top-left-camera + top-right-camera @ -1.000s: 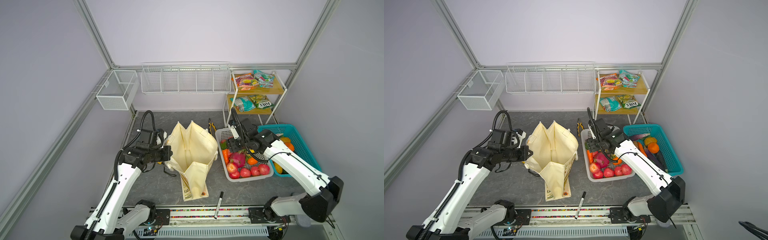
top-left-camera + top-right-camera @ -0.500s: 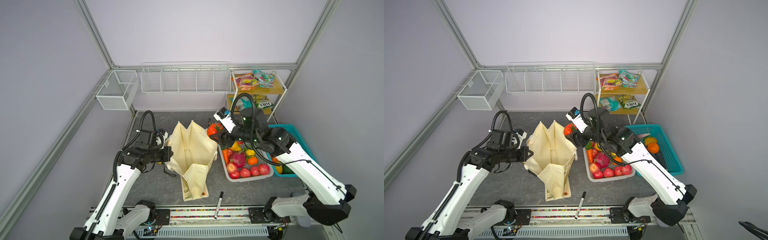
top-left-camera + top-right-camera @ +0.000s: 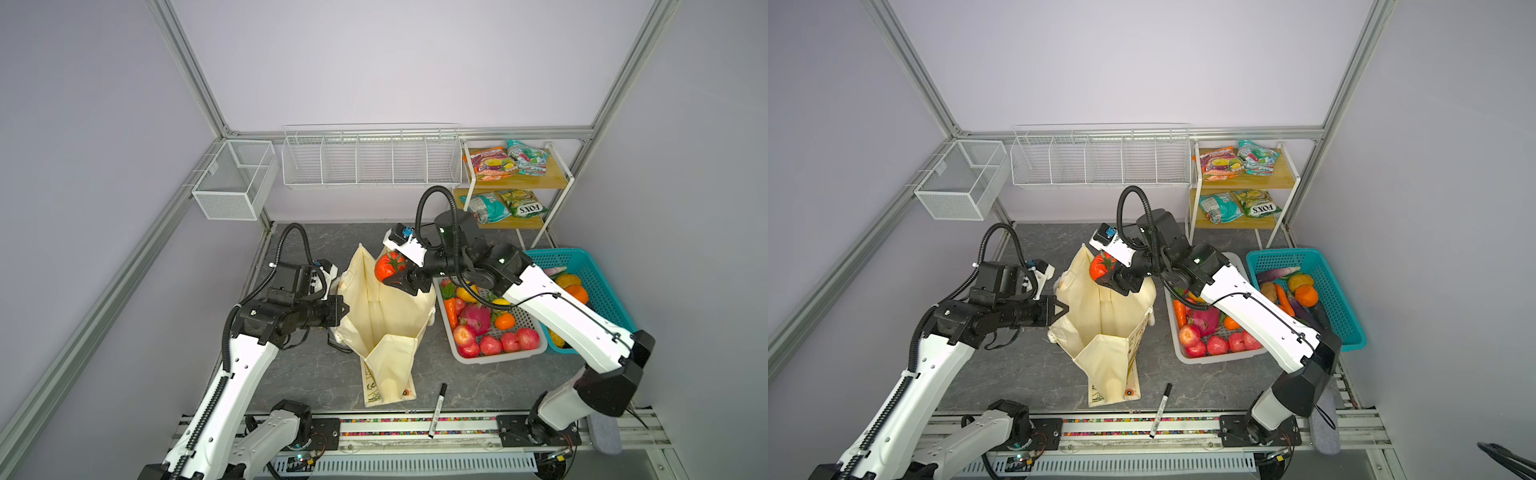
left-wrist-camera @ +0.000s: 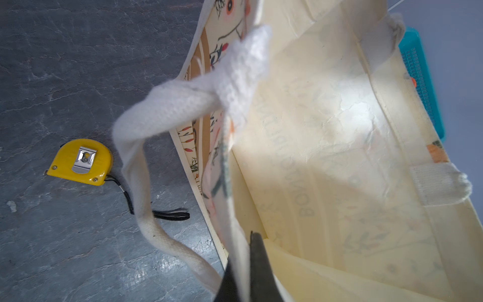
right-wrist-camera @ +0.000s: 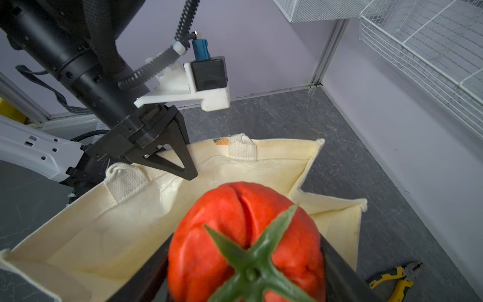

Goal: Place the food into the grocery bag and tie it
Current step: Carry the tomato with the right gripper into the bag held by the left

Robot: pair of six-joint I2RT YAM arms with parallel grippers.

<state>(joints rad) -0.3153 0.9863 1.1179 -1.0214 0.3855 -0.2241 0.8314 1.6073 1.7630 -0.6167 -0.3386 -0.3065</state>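
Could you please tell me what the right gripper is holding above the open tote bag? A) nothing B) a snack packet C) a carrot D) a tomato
D: the right gripper is shut on the red tomato with its green stem, above the grocery bag.

L tool (image 3: 344, 309) clamped; R tool (image 3: 391, 269) gripping, aloft.

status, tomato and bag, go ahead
Left gripper shut on grocery bag rim, mouth open. Right gripper shut on tomato, above the bag mouth, not yet released. Nothing seen blocking the drop.
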